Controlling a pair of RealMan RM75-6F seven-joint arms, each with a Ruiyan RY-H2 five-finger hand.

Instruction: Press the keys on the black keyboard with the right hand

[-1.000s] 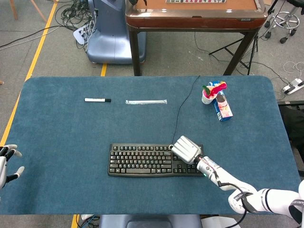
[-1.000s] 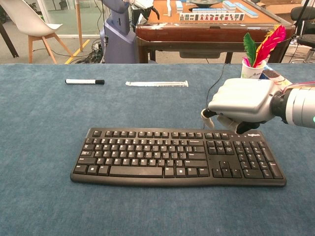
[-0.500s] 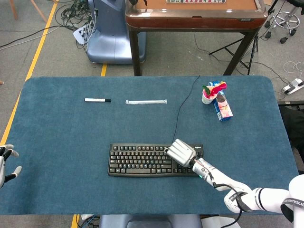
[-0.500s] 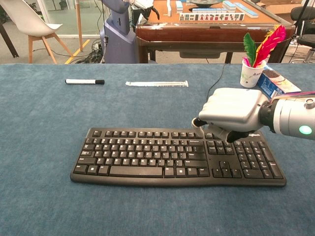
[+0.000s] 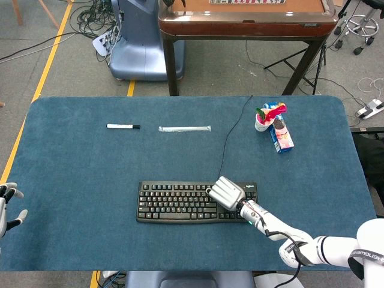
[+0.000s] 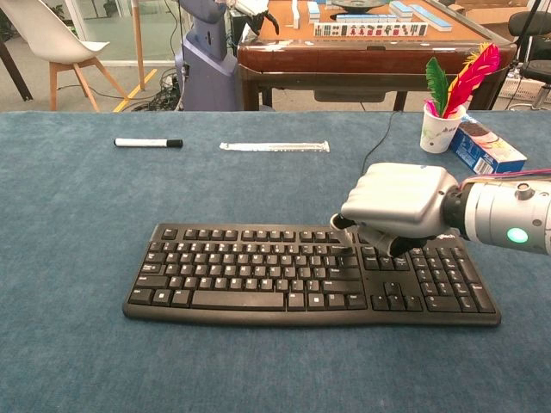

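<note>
The black keyboard (image 5: 180, 202) (image 6: 258, 274) lies near the table's front edge, its cable running to the far side. My right hand (image 5: 226, 192) (image 6: 396, 205) hovers palm down over the keyboard's right part, fingers curled in beneath it. Its fingertips (image 6: 344, 234) come down on the keys just left of the number pad; whether a key is pressed I cannot tell. My left hand (image 5: 8, 206) shows only at the left edge of the head view, off the table, fingers spread and empty.
A black-capped white marker (image 5: 123, 126) (image 6: 148, 143) and a thin wrapped stick (image 5: 184, 128) (image 6: 274, 147) lie at the back left. A white cup with feathers (image 5: 263, 117) (image 6: 441, 127) and a small carton (image 5: 282, 136) (image 6: 484, 146) stand at the back right.
My right hand has moved left and down along the keyboard, from over the number pad's top edge onto the keys just left of it. The left hand barely shifted.
</note>
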